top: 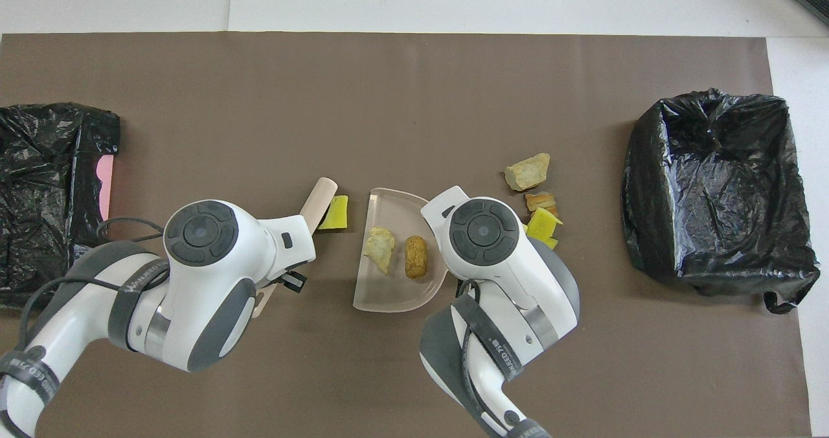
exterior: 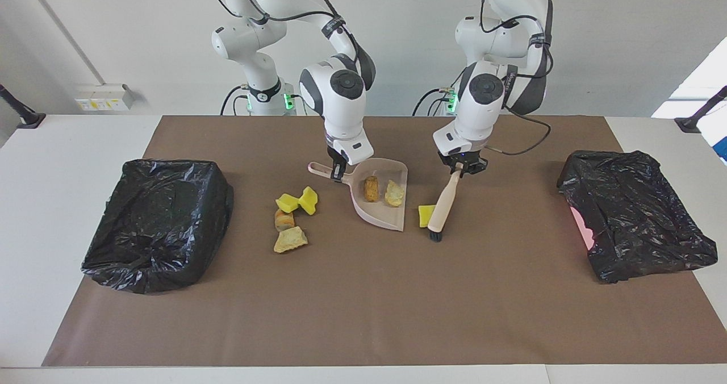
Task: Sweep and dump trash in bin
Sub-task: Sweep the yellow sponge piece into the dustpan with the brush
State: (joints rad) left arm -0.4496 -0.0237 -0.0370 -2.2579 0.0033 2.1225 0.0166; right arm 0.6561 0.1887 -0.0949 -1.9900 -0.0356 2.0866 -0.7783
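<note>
The pale pink dustpan (exterior: 387,213) (top: 388,293) rests on the brown mat, and my right gripper (exterior: 338,172) is shut on its handle. Two tan lumps of trash (exterior: 371,188) (top: 416,256) lie in the pan. My left gripper (exterior: 461,168) is shut on a wooden-handled brush (exterior: 443,202) (top: 319,196), which slants down with its dark bristles on the mat. A yellow sponge piece (exterior: 426,215) (top: 335,203) lies between the brush and the pan's open edge. Several more pieces of trash (exterior: 292,219) (top: 537,198) lie by the pan toward the right arm's end. In the overhead view both grippers are hidden under their wrists.
An open bin lined with a black bag (exterior: 159,219) (top: 719,192) stands at the right arm's end of the mat. A second black-bagged bin (exterior: 636,219) (top: 52,185), with pink showing at one edge, stands at the left arm's end.
</note>
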